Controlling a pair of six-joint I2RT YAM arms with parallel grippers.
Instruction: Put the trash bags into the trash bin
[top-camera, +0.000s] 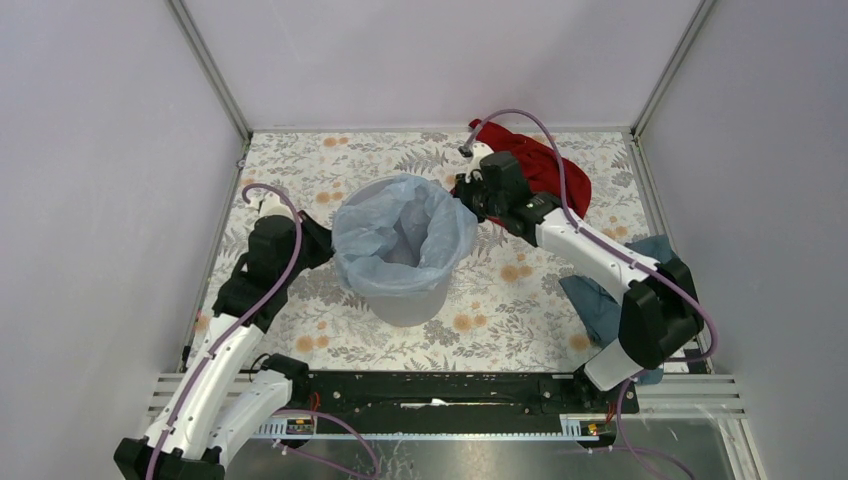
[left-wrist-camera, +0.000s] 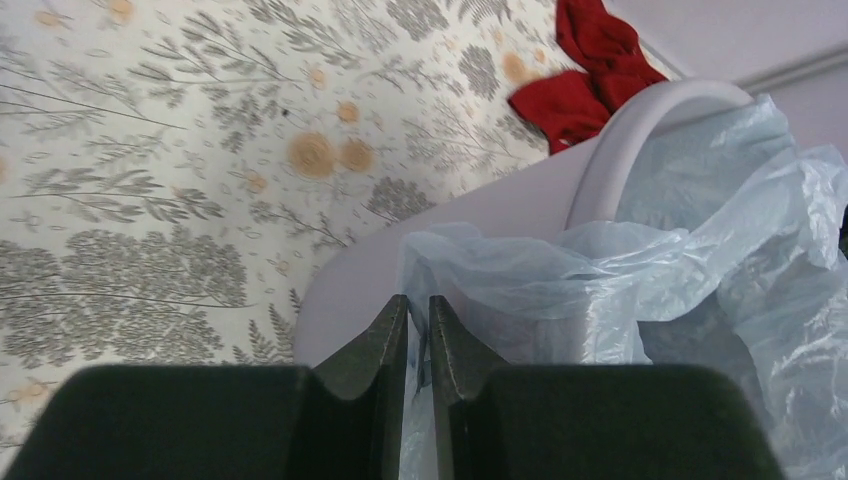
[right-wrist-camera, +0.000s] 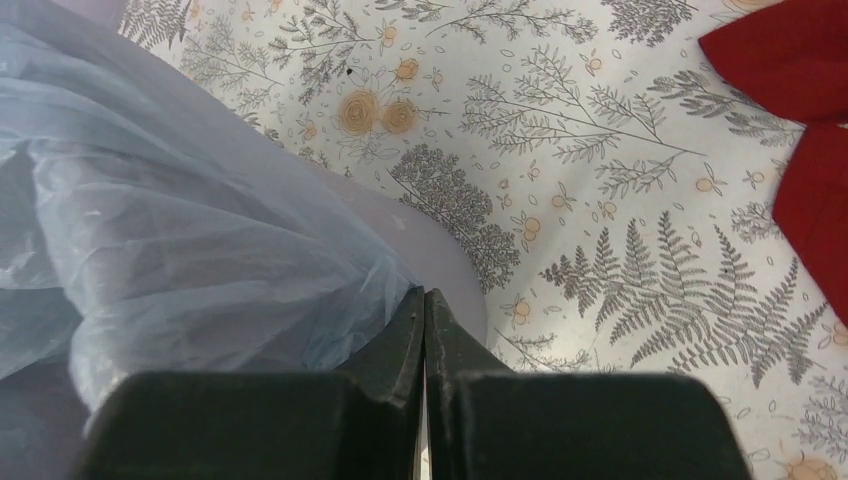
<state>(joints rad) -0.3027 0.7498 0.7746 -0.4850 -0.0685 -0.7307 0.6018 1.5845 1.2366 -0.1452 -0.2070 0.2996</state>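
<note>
Black rail (top-camera: 450, 385) nearest; floral tablecloth (top-camera: 530, 300) under trash bin (top-camera: 410, 305), lilac walls (top-camera: 100, 150)

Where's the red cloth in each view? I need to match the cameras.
Top external: red cloth sits upper right of centre, beyond the bin.
Left wrist: cloth at the top, right of centre, past the bin.
Right wrist: cloth along the right edge, upper half.
Shared landmark: the bin rim draped with the blue bag, seen in all three.

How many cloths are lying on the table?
2: the red cloth at the far right, behind the right arm; the dark teal cloth at the near right, partly under that arm. Others may be hidden.
</note>
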